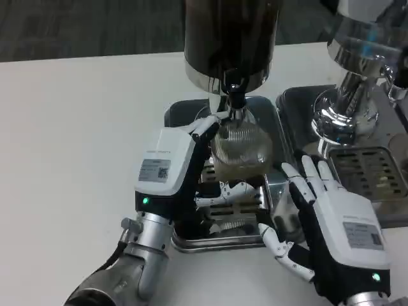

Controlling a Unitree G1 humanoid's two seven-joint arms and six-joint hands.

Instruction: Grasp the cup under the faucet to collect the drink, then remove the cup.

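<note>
The cup was held by the left hand on the tray, directly under the faucet. It should have been kept upright and still there. The right hand waited open beside the tray.

left hand: label, QR code, unreadable | right hand: label, unreadable
</note>
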